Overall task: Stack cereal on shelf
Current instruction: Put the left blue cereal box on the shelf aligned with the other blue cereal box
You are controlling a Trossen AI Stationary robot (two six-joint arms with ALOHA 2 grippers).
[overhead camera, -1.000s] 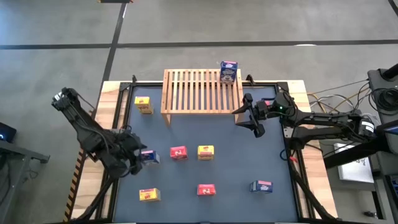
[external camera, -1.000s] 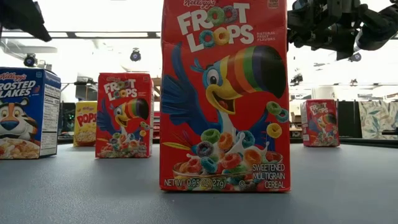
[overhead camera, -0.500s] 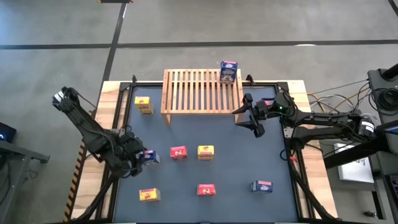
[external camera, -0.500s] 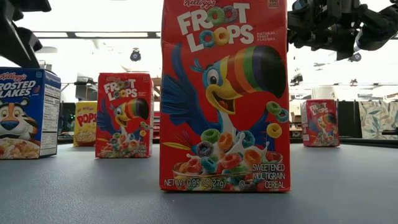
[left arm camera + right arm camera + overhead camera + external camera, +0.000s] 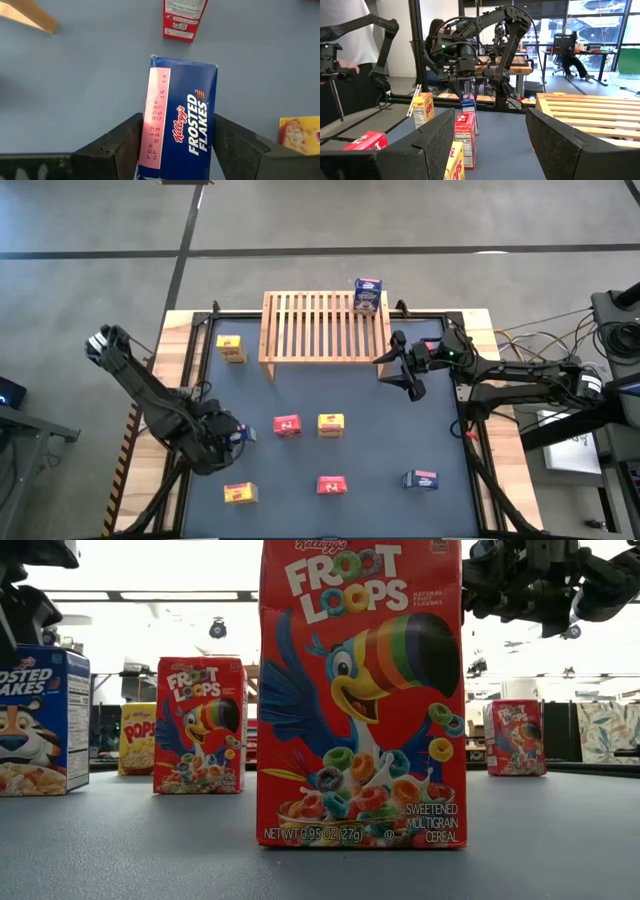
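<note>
The left gripper (image 5: 232, 434) was at the top of a blue Frosted Flakes box (image 5: 179, 117), its jaws not yet closed on the box's two broad faces. Compared with the frame one second earlier, the left arm had drawn slightly toward the counter's near edge, and in the low view the blue box (image 5: 40, 720) had shifted leftward, with more of its front cut off at the picture's edge. The right arm showed no change.

In the left wrist view the box's narrow top panel faced the camera, its long axis running straight out from between the jaws. A red box (image 5: 184, 19) stood beyond the jaws and a yellow box (image 5: 300, 135) just off to one side.

The right gripper (image 5: 398, 370) hovered beside the shelf's (image 5: 322, 326) right end, jaws standing apart and holding nothing. A second blue box (image 5: 368, 294) stood upright on the shelf's far right corner, just beyond those jaws.

The remaining cereal stood on the counter (image 5: 380, 440): a yellow box (image 5: 230, 347) left of the shelf, red (image 5: 287, 425) and yellow (image 5: 331, 423) boxes at mid-counter near the left jaws, and yellow (image 5: 239, 493), red (image 5: 331, 485) and blue (image 5: 421, 479) boxes along the near side.
</note>
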